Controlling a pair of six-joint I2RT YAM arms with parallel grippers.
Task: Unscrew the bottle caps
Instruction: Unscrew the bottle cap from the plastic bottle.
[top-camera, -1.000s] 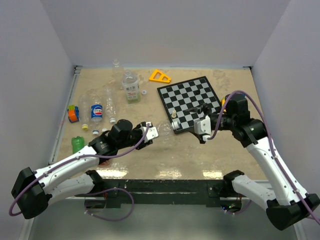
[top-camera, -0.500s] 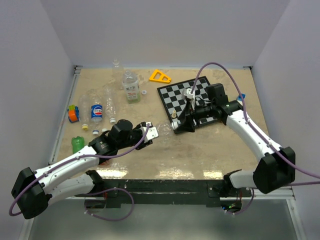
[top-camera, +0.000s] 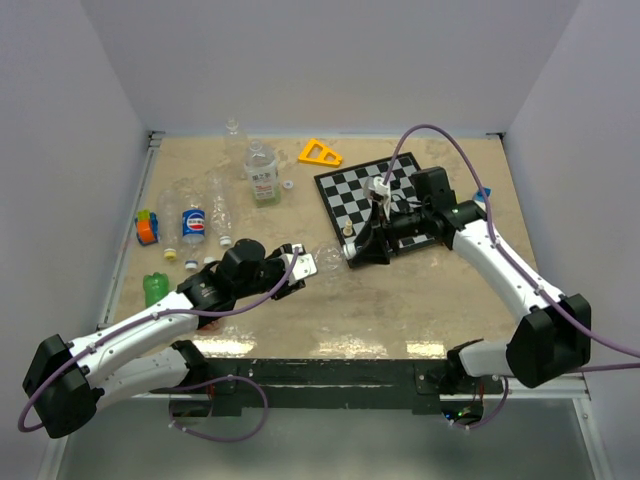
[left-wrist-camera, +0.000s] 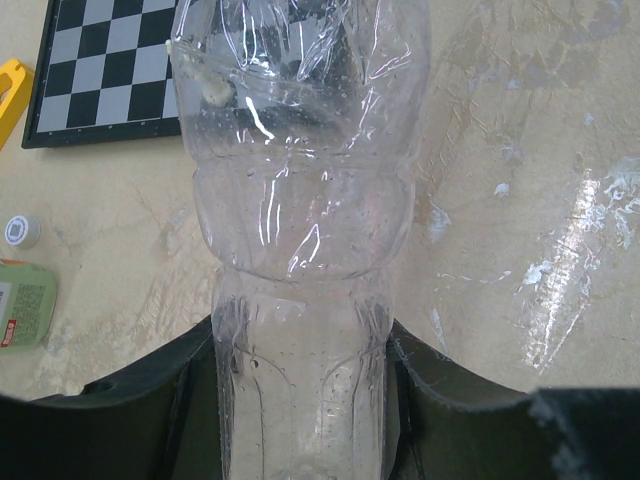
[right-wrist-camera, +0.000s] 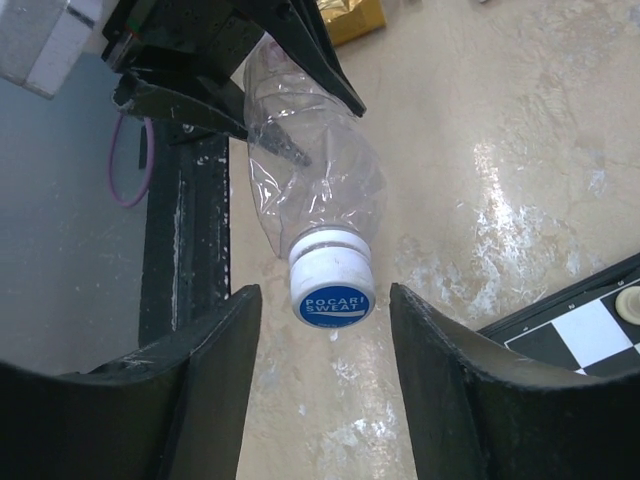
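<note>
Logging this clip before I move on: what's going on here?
The left gripper is shut on a clear bottle and holds it sideways, neck toward the other arm. The right gripper is open, with its fingers on either side of the bottle's white cap and a gap on each side. The cap is on the bottle and is not gripped right now.

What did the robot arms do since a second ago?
The right arm reached left over the chessboard to the clear bottle; its open jaws now sit either side of the cap, not touching. The left arm kept gripping the bottle. The other bottles stayed put.
</note>
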